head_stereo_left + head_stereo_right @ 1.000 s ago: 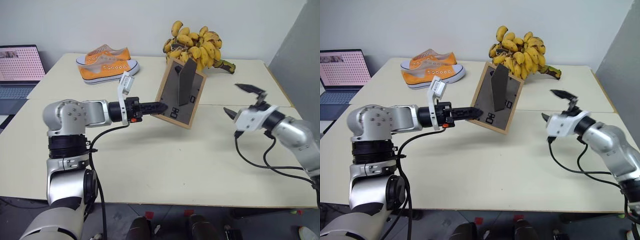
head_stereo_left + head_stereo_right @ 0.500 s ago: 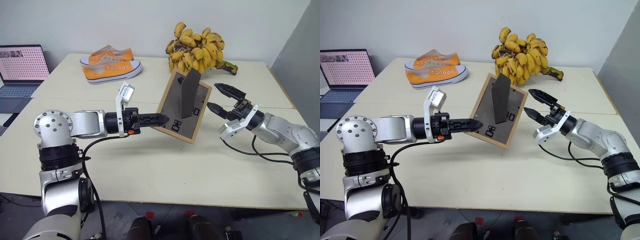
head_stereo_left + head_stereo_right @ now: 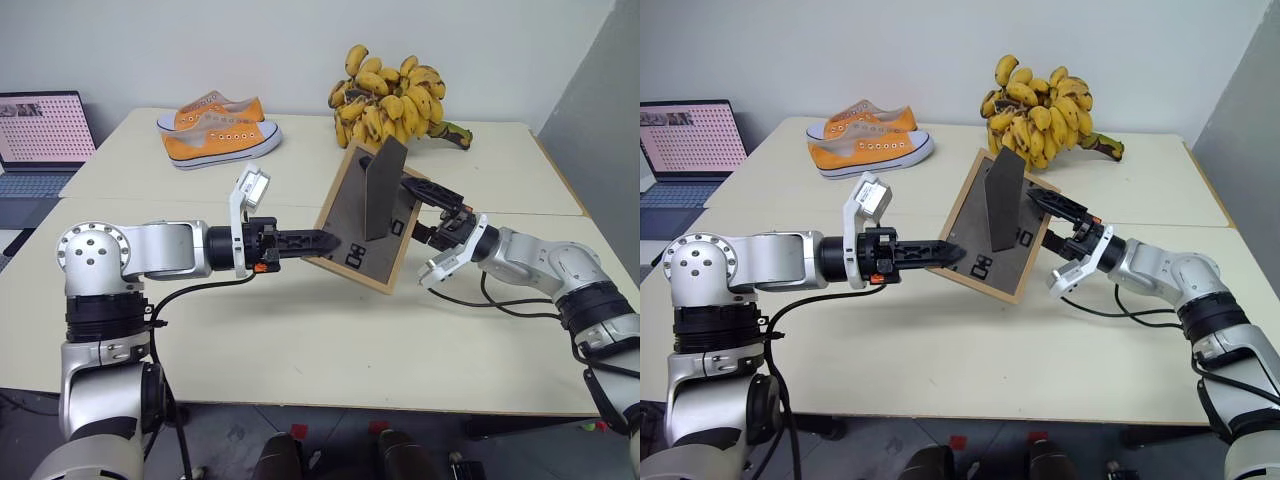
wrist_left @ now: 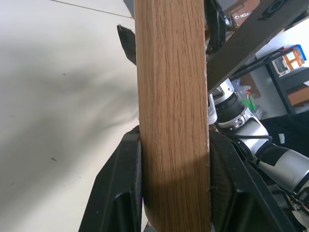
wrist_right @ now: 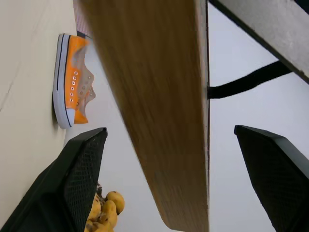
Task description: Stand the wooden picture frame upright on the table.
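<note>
Left tool point(image 3: 325, 240) reaches level to the right, clamped on the wooden picture frame point(image 3: 371, 217) edge — frame tilted above the table point(image 3: 300, 330). Right tool point(image 3: 432, 213) wide, fingers straddling the opposite edge.

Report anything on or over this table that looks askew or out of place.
The picture frame is off the table, tilted, its dark back and folded-out stand facing the camera. The left gripper clamps its left edge, while the right gripper straddles its right edge with open fingers. The shoes and bananas lie undisturbed.
</note>
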You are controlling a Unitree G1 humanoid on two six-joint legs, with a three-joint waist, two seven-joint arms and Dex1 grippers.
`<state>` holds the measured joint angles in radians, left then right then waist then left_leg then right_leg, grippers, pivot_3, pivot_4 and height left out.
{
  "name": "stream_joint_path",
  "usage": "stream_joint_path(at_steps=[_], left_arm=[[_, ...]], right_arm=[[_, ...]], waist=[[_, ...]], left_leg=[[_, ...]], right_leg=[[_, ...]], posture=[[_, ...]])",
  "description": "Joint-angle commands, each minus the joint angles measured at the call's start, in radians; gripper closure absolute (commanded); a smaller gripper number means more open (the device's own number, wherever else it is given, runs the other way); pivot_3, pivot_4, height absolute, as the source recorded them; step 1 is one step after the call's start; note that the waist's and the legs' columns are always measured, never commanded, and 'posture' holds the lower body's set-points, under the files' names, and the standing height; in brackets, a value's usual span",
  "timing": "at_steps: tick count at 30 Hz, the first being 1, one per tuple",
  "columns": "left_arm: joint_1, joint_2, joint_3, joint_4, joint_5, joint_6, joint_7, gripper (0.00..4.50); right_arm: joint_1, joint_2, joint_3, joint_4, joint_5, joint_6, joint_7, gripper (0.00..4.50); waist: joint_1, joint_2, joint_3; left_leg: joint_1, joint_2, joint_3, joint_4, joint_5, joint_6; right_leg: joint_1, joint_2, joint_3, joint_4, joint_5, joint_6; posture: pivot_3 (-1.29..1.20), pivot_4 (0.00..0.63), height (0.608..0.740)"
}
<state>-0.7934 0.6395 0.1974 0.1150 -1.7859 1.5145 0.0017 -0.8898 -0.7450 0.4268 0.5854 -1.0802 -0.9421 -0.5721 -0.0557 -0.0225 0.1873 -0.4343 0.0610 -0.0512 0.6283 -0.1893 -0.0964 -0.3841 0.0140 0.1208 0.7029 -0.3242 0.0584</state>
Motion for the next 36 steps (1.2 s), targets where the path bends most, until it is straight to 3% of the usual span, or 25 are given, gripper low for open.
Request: stream_joint_path(at_steps=[1, 8, 11, 19, 23, 35, 36], left_arm=[[-0.001, 0.062, -0.052, -0.034, -0.149, -0.088, 0.033, 3.2], [0.018, 0.115, -0.107, -0.061, -0.186, -0.155, 0.027, 3.2], [0.018, 0.122, -0.118, -0.063, -0.186, -0.167, 0.02, 3.2], [0.016, 0.13, -0.133, -0.064, -0.186, -0.182, 0.008, 3.2], [0.016, 0.135, -0.138, -0.064, -0.186, -0.186, 0.002, 3.2], [0.018, 0.143, -0.146, -0.075, -0.186, -0.202, -0.011, 3.2], [0.019, 0.141, -0.145, -0.075, -0.186, -0.204, -0.01, 2.5]], right_arm=[[-0.067, -0.026, 0.02, 0.04, -0.037, -0.027, -0.089, 0.06], [-0.112, -0.038, 0.065, 0.092, -0.079, -0.044, -0.162, 0.06], [-0.121, -0.04, 0.081, 0.107, -0.09, -0.045, -0.184, 0.49], [-0.139, -0.044, 0.106, 0.125, -0.095, -0.05, -0.208, 2.39], [-0.141, -0.045, 0.11, 0.133, -0.102, -0.051, -0.217, 3.1], [-0.138, -0.038, 0.113, 0.137, -0.094, -0.029, -0.198, 3.19], [-0.138, -0.038, 0.113, 0.138, -0.091, -0.03, -0.195, 3.19]], waist=[[0.0, 0.0, 0.0], [0.0, 0.0, 0.0], [0.0, 0.0, 0.0], [0.0, 0.0, 0.0], [0.0, 0.0, 0.0], [0.0, 0.0, 0.0], [0.0, 0.0, 0.0]], left_leg=[[0.0, 0.0, 0.0, 0.0, 0.0, 0.0], [0.0, -0.001, 0.0, 0.0, -0.001, 0.001], [0.0, -0.001, 0.0, 0.0, -0.001, 0.001], [0.0, -0.001, 0.0, 0.001, -0.001, 0.003], [0.0, -0.001, 0.0, 0.001, -0.001, 0.003], [0.001, -0.001, 0.0, 0.001, -0.002, 0.003], [0.001, -0.001, 0.0, 0.001, -0.002, 0.003]], right_leg=[[0.0, 0.0, 0.0, 0.0, 0.0, 0.0], [0.0, 0.0, 0.0, 0.001, 0.0, 0.0], [0.0, 0.0, 0.0, 0.001, 0.0, 0.0], [0.0, 0.0, 0.0, 0.002, 0.0, 0.0], [0.0, 0.0, 0.0, 0.002, 0.0, 0.0], [0.0, 0.0, 0.0, 0.003, 0.0, 0.0], [0.0, 0.0, 0.0, 0.003, 0.0, 0.0]], posture=[[0.0, 0.15, 0.74], [0.0, 0.15, 0.74], [0.0, 0.15, 0.74], [0.0, 0.15, 0.74], [0.0, 0.15, 0.74], [0.0, 0.15, 0.74], [0.0, 0.15, 0.74]])
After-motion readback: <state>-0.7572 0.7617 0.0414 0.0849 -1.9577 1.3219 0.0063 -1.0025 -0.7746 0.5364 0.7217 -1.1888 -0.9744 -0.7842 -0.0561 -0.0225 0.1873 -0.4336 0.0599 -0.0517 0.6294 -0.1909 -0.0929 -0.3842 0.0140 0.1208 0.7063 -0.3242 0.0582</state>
